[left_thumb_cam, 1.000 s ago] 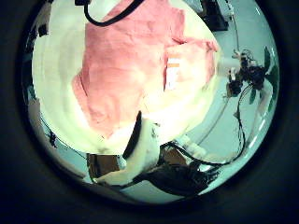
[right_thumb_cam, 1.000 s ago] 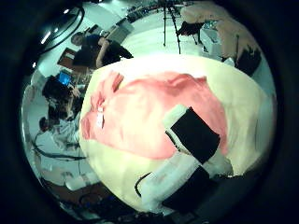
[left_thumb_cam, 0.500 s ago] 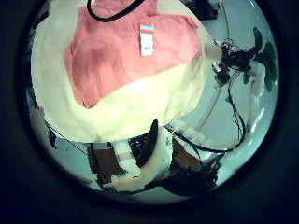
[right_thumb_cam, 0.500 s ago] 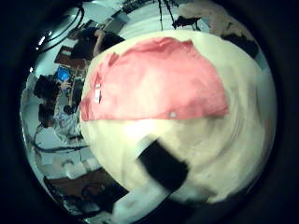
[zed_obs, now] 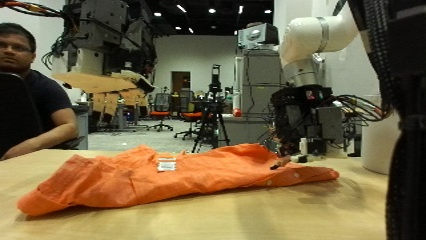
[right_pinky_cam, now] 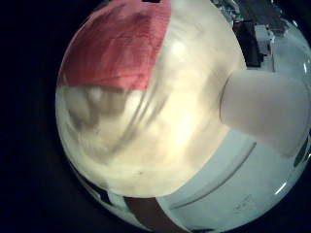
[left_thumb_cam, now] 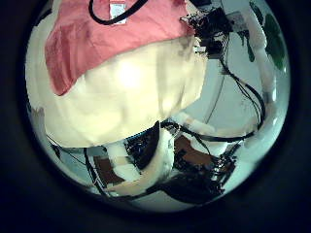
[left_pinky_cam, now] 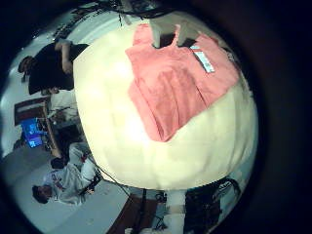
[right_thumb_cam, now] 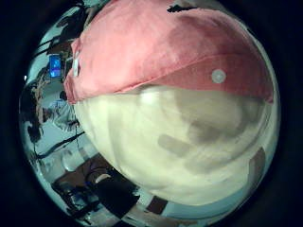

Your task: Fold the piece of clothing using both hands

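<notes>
The hand on the right touches it in the outside view. The left little finger side palm view shows the clothing (left_pinky_cam: 180,83) with its label on the table. In the left thumb side palm view the clothing (left_thumb_cam: 97,49) lies away from my left hand (left_thumb_cam: 148,170), whose finger is curved and holds nothing. The clothing (right_thumb_cam: 161,52) fills much of the right thumb side palm view. A white container shows at the edge of the bare table.
A white robot arm (zed_obs: 317,40) stands behind the table's far edge, with black equipment (zed_obs: 300,115) below it. A white container (zed_obs: 380,140) stands at the table's end. Bare tabletop (right_thumb_cam: 180,151) lies in front of the clothing.
Both palm cameras have moved. The clothing has slid toward the edge of the left thumb side view. The right hand's fingers, earlier over the clothing, no longer show in the right thumb side view.
</notes>
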Robot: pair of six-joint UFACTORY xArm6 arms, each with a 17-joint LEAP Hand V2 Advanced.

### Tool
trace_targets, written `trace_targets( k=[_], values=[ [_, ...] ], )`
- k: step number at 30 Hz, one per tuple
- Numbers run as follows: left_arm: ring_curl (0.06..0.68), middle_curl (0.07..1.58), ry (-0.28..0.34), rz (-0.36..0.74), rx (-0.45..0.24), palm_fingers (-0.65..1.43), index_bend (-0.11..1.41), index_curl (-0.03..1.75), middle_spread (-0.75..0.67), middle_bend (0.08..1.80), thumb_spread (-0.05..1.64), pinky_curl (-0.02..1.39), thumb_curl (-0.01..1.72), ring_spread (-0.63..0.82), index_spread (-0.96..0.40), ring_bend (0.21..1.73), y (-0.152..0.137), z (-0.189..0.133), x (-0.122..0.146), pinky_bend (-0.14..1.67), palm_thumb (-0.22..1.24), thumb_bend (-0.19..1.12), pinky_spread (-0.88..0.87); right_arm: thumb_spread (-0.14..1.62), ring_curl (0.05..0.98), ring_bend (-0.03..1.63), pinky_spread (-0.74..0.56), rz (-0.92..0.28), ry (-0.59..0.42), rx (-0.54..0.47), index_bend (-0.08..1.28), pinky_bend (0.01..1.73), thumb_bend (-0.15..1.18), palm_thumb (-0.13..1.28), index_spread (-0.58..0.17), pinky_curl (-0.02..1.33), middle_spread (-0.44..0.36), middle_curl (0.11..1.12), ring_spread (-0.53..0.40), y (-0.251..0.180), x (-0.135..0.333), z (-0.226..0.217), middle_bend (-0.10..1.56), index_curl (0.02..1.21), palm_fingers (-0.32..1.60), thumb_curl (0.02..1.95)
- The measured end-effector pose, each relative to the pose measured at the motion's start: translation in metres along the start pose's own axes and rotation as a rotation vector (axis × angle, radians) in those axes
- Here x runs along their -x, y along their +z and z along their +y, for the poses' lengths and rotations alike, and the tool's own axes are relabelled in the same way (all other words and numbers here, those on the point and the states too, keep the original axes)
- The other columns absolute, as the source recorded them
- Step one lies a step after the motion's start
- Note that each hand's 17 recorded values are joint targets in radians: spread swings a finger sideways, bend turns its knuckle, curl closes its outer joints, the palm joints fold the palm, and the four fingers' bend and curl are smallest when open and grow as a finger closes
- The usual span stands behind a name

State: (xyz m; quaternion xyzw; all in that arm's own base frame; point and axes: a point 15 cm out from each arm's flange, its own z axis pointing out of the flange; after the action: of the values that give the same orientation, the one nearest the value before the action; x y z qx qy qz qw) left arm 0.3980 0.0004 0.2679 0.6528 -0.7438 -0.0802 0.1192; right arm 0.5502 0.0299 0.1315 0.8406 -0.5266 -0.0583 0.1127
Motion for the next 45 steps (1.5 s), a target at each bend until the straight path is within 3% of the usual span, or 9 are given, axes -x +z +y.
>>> trace_targets(
  k=[7,14,22,31,35,45],
  values=[
    [0.225,0.31,-0.003,0.001,-0.008,0.05,0.17,0.35,0.31,0.19,1.31,0.37,0.21,0.51,0.10,0.41,-0.003,0.002,0.006,0.22,0.19,-0.01,0.53,0.99,0.298,0.32,0.27,-0.017,-0.025,0.053,0.39,0.14,-0.04,-0.03,-0.296,0.32,-0.056,0.44,0.004,0.006,0.020,0.052,0.48,0.45,0.38,0.20],
    [0.223,0.30,-0.014,0.003,-0.014,0.07,0.18,0.34,0.30,0.18,1.31,0.35,0.21,0.51,0.10,0.40,-0.008,-0.007,0.012,0.21,0.19,-0.01,0.53,1.01,0.300,0.38,0.27,-0.030,-0.080,0.080,0.37,0.17,-0.04,-0.03,-0.295,0.27,-0.055,0.43,-0.036,0.007,0.045,0.117,0.48,0.45,0.42,0.20],
    [0.219,0.30,-0.014,0.001,-0.004,0.07,0.18,0.35,0.29,0.18,1.30,0.34,0.21,0.51,0.09,0.38,-0.005,-0.008,0.019,0.20,0.19,-0.01,0.53,1.03,0.289,0.39,0.28,0.010,-0.077,-0.071,0.34,0.18,-0.02,0.00,-0.311,0.25,-0.090,0.41,-0.049,-0.027,0.043,0.158,0.45,0.44,0.43,0.21],
    [0.216,0.29,-0.013,0.006,-0.015,0.08,0.18,0.35,0.27,0.18,1.29,0.34,0.21,0.51,0.08,0.37,-0.011,-0.004,0.028,0.21,0.18,-0.01,0.53,1.06,0.259,0.31,0.29,0.014,0.001,-0.112,0.21,0.27,0.00,0.14,-0.327,0.28,-0.114,0.36,0.005,-0.052,-0.008,0.158,0.29,0.40,0.31,0.25],
    [0.217,0.29,-0.017,0.011,-0.022,0.08,0.18,0.35,0.27,0.18,1.29,0.34,0.22,0.51,0.08,0.36,-0.014,0.000,0.032,0.20,0.18,-0.01,0.53,1.06,0.248,0.29,0.24,0.006,-0.001,-0.095,0.16,0.32,-0.01,0.22,-0.318,0.30,-0.101,0.33,0.044,-0.044,-0.022,0.142,0.19,0.37,0.22,0.27],
    [0.219,0.29,-0.022,0.014,-0.011,0.09,0.18,0.35,0.28,0.18,1.29,0.33,0.22,0.51,0.08,0.36,-0.007,0.015,0.035,0.20,0.17,-0.01,0.53,1.03,0.251,0.30,0.20,-0.022,-0.029,-0.029,0.17,0.32,-0.02,0.32,-0.321,0.30,-0.035,0.32,0.050,-0.009,-0.029,0.120,0.19,0.33,0.21,0.29]
  ],
)
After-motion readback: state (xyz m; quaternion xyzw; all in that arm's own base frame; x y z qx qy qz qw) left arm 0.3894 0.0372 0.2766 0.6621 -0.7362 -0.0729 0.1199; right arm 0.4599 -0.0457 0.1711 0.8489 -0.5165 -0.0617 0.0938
